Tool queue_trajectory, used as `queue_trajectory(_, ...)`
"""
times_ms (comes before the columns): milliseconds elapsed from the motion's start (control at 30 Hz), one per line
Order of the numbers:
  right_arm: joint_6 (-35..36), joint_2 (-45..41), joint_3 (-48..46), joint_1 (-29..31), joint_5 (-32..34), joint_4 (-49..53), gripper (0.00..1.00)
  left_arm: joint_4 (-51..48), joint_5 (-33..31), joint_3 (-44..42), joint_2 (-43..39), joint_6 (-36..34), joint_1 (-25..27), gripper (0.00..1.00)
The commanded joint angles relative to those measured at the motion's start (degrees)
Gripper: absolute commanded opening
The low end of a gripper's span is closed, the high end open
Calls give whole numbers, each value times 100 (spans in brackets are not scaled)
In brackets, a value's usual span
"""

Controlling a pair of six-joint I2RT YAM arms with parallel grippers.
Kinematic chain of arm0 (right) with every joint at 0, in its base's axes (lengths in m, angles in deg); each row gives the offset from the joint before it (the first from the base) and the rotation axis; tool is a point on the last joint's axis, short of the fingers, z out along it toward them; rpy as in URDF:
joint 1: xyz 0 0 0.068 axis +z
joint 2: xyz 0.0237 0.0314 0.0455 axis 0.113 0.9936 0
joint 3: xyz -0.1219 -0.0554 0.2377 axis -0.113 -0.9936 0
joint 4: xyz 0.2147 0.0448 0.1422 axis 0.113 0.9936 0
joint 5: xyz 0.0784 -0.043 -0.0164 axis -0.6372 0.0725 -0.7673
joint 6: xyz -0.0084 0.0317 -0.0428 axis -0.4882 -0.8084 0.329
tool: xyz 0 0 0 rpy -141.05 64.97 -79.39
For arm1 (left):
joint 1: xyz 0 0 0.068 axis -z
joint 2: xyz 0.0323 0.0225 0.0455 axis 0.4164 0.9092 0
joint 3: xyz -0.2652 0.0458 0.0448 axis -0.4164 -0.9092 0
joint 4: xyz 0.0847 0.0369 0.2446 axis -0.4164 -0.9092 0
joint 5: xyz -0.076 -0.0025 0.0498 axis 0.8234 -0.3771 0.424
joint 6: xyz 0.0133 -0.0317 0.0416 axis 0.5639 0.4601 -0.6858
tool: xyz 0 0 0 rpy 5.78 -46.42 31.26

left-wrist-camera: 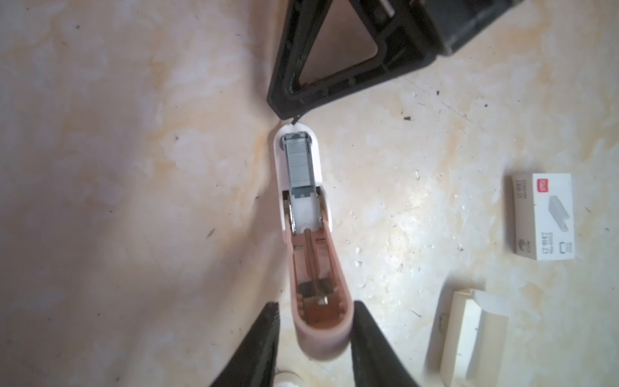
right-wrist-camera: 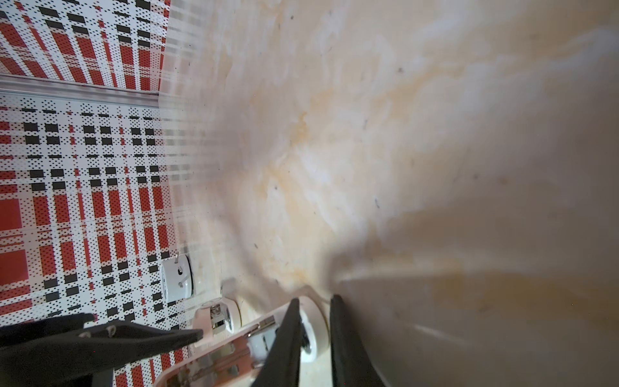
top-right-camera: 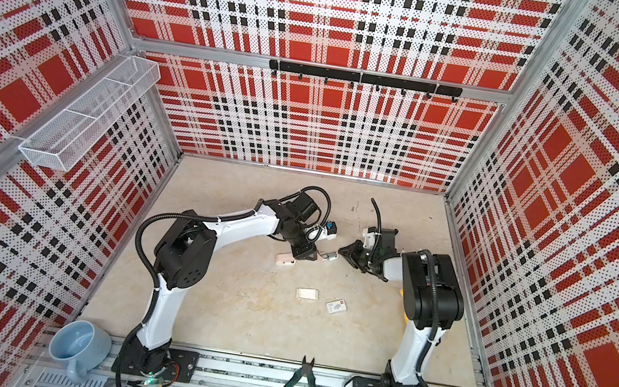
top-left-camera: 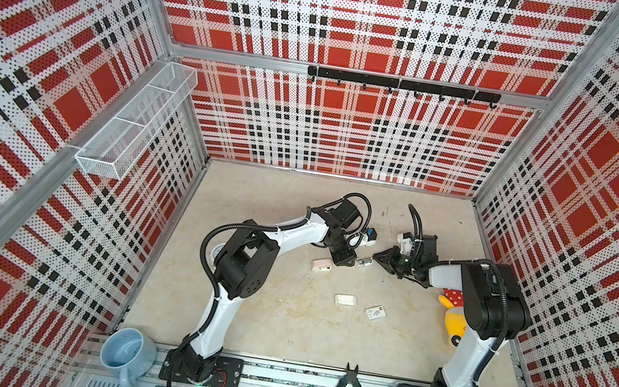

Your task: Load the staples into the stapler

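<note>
— In a top view, why do we meet mid-table?
— Our left gripper [top-left-camera: 352, 260] and right gripper [top-left-camera: 375, 259] seem to steady the stapler [top-left-camera: 364, 261] from both ends; the far side lies open.
— Left wrist?
— Staples [left-wrist-camera: 299, 160] sit in its open channel; jaws flank the lid [left-wrist-camera: 321, 338], grip unclear.
— Right wrist?
— Jaws straddle the nose [right-wrist-camera: 315, 331]; grip unclear too.

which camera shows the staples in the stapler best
Left wrist view: the staples sit sharp and unblocked in the channel of the open stapler. Both top views show the stapler tiny, with the staples indistinct. The right wrist view catches just the stapler's blurred end.
</note>
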Motion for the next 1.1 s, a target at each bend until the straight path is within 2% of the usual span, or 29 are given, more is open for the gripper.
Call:
queue_trajectory(0,-24,90,-81,-1,-50,-178,19,94,59,205,131,68,62,40)
queue_trajectory(333,-61,112,-128,59,-86,-224,18,94,78,264,197,81,64,39)
queue_trajectory(633,-17,74,-177,129,-88,-141,16,94,95,264,167,50,75,29)
queue_trajectory(1067,1,-94,-275,202,102,-36,16,9,-37,333,175,-105,153,24)
